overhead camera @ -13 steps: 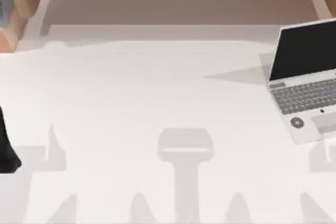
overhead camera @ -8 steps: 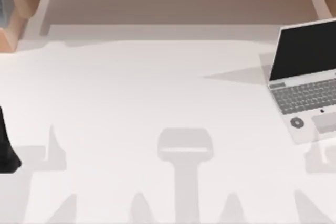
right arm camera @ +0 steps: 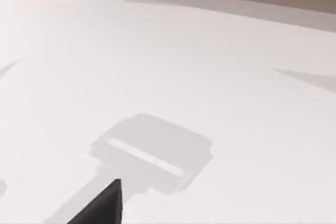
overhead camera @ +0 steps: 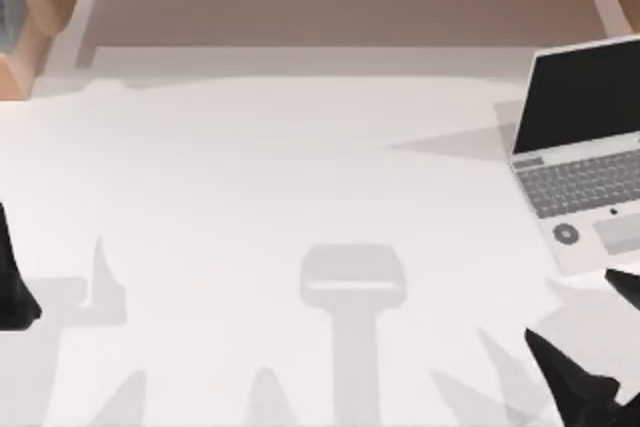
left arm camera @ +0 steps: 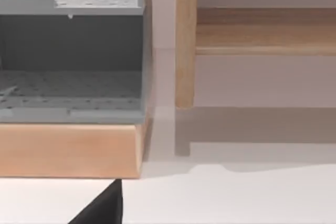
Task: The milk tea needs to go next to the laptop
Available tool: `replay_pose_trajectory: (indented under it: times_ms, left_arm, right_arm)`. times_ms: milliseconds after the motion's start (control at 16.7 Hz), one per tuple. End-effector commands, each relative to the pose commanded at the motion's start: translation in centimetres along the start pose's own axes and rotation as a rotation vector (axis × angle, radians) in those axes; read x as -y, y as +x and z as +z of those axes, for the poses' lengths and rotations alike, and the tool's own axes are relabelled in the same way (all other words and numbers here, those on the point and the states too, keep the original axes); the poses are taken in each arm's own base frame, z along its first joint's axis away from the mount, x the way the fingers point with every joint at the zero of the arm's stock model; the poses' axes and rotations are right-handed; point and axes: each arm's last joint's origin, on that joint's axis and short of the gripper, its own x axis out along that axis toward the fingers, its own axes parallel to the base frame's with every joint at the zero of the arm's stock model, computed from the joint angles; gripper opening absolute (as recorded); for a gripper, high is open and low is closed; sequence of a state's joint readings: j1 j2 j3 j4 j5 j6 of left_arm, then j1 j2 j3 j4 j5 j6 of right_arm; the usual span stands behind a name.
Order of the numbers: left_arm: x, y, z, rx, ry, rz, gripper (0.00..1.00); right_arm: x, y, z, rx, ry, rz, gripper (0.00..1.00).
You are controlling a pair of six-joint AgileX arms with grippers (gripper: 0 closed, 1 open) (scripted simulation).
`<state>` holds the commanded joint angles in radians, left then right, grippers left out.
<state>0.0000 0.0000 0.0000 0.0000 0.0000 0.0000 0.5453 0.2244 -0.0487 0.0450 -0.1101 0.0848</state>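
The right hand (overhead camera: pixel 600 347), fingers spread apart, hovers over the white counter (overhead camera: pixel 300 177) near the open silver-white laptop (overhead camera: pixel 580 157); the left hand (overhead camera: pixel 12 287), whose fingers' state I cannot tell, sits at the counter's left edge.

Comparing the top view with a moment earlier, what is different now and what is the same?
The right hand has come into view at the table's lower right corner, below the laptop, where earlier there were only shadows. It holds nothing. The left hand stays parked at the left edge, and the laptop has not moved.
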Motion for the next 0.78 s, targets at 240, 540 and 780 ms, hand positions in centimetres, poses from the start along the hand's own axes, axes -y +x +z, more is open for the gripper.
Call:
replay_pose_trajectory:
  times_ms: [240, 540, 780]
  left_arm:
    - [0.0, 0.0, 0.0, 0.0, 0.0, 0.0, 1.0]
    - [0.0, 0.0, 0.0, 0.0, 0.0, 0.0, 1.0]
    - [0.0, 0.0, 0.0, 0.0, 0.0, 0.0, 1.0]
  right_arm:
    - [-4.7, 0.2, -2.1, -0.18, -0.055, 0.45, 1.0]
    - [-10.7, -3.3, -4.9, -0.414, -0.222, 1.086, 1.0]
    - [-13.6, -8.9, -7.0, -0.577, -0.422, 1.633, 1.0]
